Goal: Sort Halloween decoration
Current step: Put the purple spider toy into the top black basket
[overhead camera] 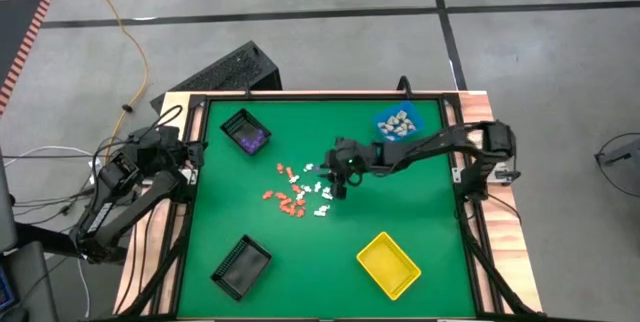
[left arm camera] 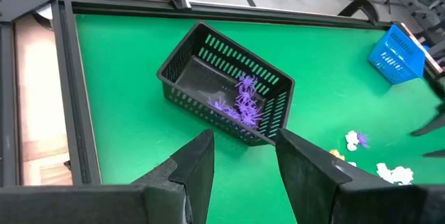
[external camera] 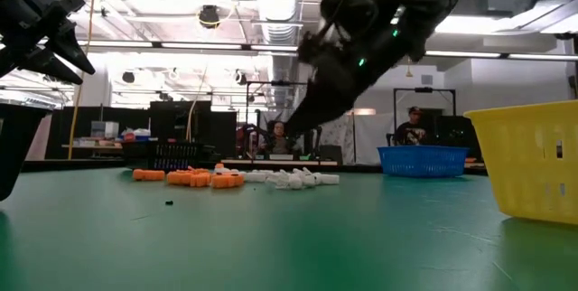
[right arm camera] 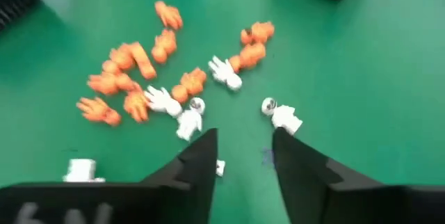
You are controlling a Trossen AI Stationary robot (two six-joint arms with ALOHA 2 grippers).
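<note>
**Right gripper above the scattered decorations**

The right gripper [overhead camera: 340, 184] hangs over the middle of the green table [overhead camera: 420, 217], fingers [right arm camera: 198, 165] parted and empty. The Halloween decoration [right arm camera: 167, 78] lies loose on the mat just ahead of the fingertips: an orange cluster, with white pieces nearest the gap between the fingers. Purple pieces [left arm camera: 240, 106] sit in a black bin [left arm camera: 188, 88] and beige ones [overhead camera: 398, 121] in the blue bin [overhead camera: 380, 128]. The left gripper [left arm camera: 243, 175] waits at the table's left edge, fingers apart, holding nothing.
</note>
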